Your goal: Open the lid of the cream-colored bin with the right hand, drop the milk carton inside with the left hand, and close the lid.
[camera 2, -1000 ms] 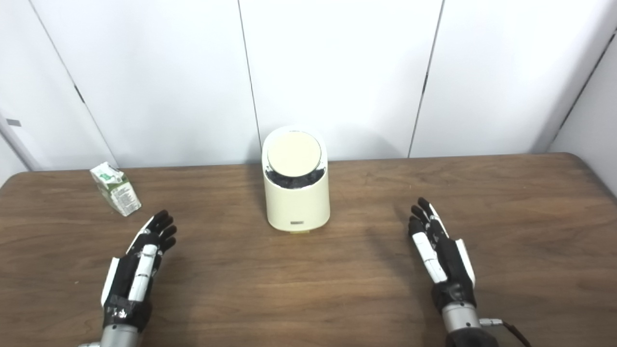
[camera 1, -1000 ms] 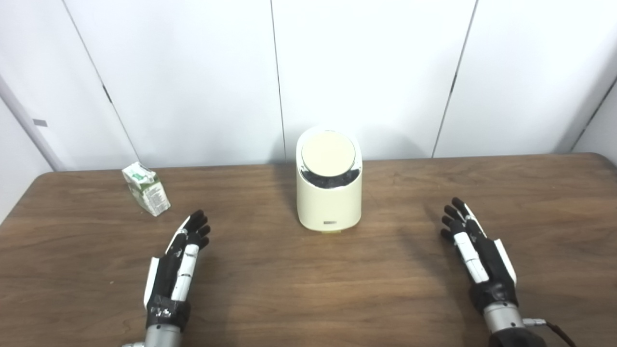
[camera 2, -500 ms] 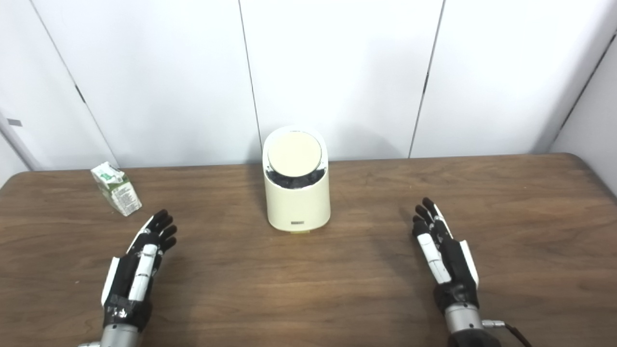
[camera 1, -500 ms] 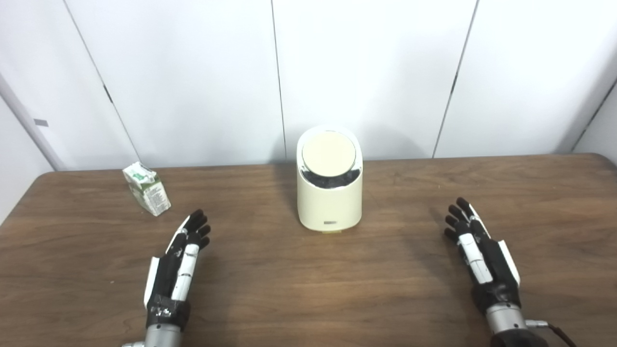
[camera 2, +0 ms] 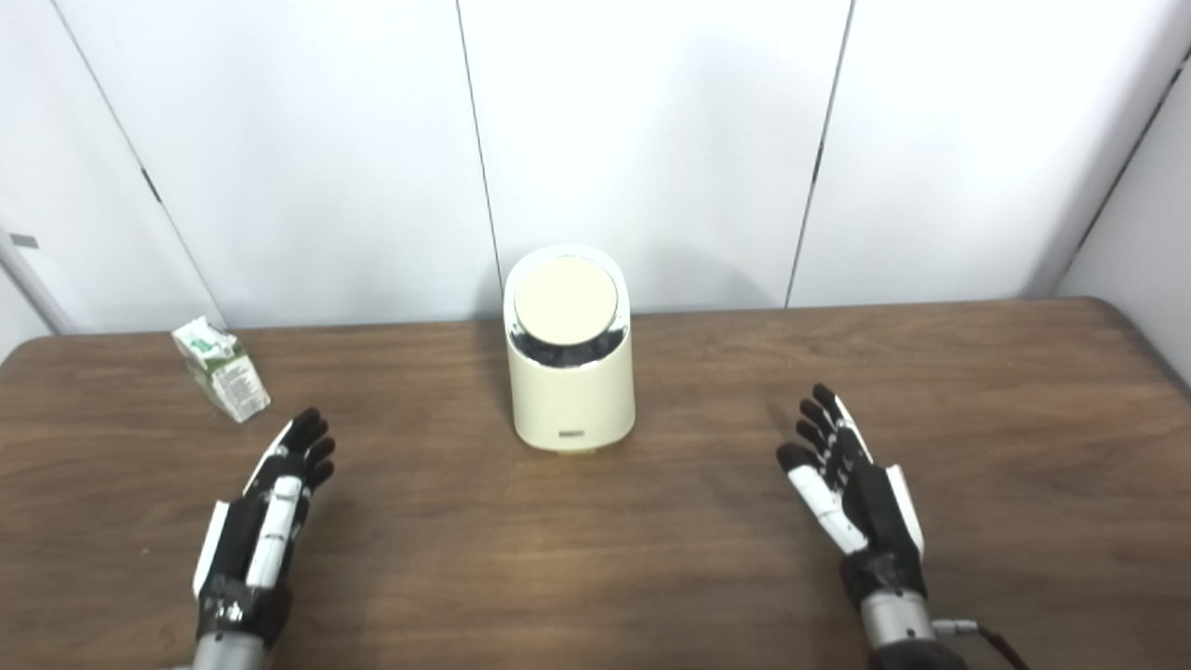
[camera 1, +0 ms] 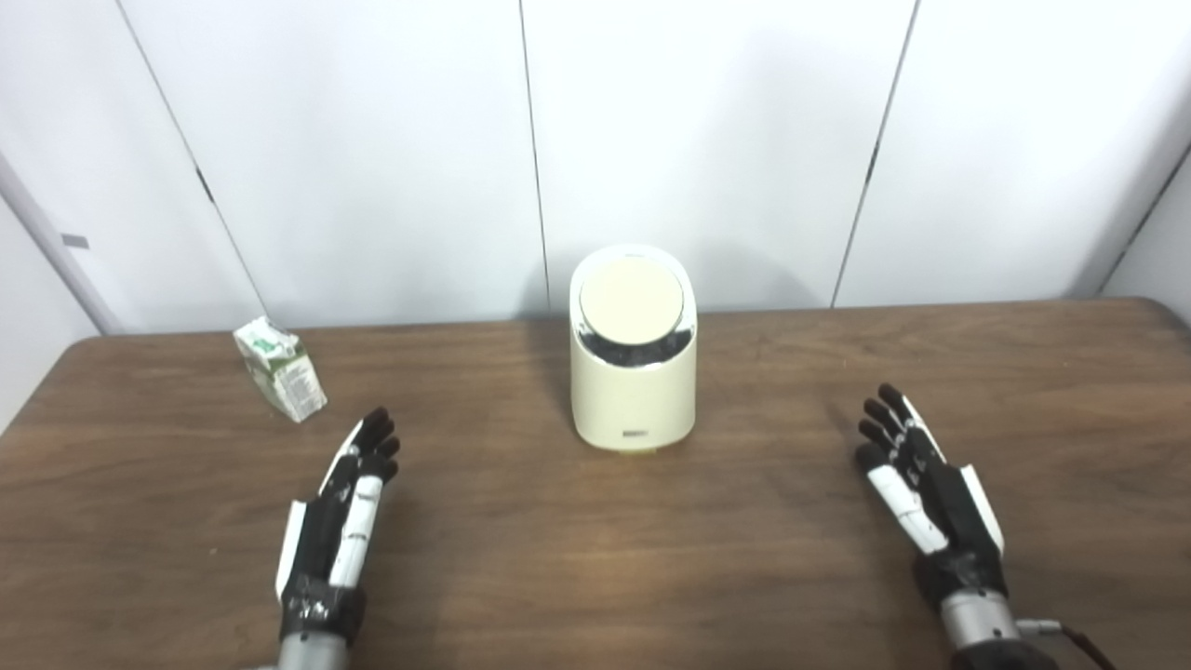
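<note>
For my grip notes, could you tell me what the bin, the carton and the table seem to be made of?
Bin: probably smooth plastic, cream, with a soft sheen, rounded moulded edges and a shiny rim under the lid.
Carton: printed paperboard, judging by its folded top and creased faces.
Table: dark wood grain, matte; whether solid wood or laminate cannot be told.

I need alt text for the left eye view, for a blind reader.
A cream bin with its lid shut stands mid-table, between an open left hand and open right hand. A milk carton sits far left.
</note>
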`<state>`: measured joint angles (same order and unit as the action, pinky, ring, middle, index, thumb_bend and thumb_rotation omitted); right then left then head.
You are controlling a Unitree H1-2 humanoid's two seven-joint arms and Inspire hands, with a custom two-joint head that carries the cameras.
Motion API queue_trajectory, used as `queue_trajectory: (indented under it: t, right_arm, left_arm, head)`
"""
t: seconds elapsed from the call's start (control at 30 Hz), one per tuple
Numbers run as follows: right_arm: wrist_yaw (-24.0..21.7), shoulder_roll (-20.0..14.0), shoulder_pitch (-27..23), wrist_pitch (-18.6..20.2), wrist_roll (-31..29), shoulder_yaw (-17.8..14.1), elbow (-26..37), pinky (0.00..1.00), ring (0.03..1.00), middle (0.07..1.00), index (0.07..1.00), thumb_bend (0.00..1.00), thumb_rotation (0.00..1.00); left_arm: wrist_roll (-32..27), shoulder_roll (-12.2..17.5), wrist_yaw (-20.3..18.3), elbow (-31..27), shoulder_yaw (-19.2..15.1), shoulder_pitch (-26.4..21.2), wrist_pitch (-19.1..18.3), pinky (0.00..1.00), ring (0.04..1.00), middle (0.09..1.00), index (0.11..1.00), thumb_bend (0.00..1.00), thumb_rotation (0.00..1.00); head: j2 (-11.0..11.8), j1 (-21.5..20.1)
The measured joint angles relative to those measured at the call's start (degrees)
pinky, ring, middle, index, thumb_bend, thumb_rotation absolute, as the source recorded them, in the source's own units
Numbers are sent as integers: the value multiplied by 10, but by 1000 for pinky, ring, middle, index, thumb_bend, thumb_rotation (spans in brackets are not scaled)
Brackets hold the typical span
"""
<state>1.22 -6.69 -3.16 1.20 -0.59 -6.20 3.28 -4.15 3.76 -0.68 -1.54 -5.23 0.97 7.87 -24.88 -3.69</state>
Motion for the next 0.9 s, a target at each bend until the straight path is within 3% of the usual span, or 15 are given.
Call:
queue_trajectory:
  t: [0.07, 0.17, 0.4, 0.7, 0.9]
  right_arm:
    - [7, 3, -15, 8, 1, 0, 1, 868, 905, 927, 927, 803, 605]
    - [17, 7, -44, 27, 14, 2, 4, 864, 918, 913, 922, 821, 555]
    - [34, 11, -106, 80, 54, 15, 20, 936, 920, 915, 920, 912, 490]
    - [35, 9, -161, 117, 107, 52, 22, 865, 890, 896, 913, 872, 506]
    - [36, 4, -214, 137, 161, 79, 3, 771, 872, 880, 904, 927, 517]
  left_arm:
    - [0, 0, 0, 1, 0, 0, 0, 947, 930, 936, 947, 406, 811]
    - [2, -1, 2, 1, 0, 0, 0, 959, 932, 939, 950, 388, 813]
    - [4, -2, 2, 1, 2, 0, 0, 971, 937, 945, 960, 367, 817]
    - [3, -2, 2, 1, 2, 0, 1, 970, 931, 937, 955, 384, 819]
    - [5, -3, 2, -2, 4, 2, 1, 972, 930, 937, 961, 398, 823]
  head:
    - [8, 0]
    - [12, 1]
    - [23, 5]
    - [27, 9]
    - [26, 12]
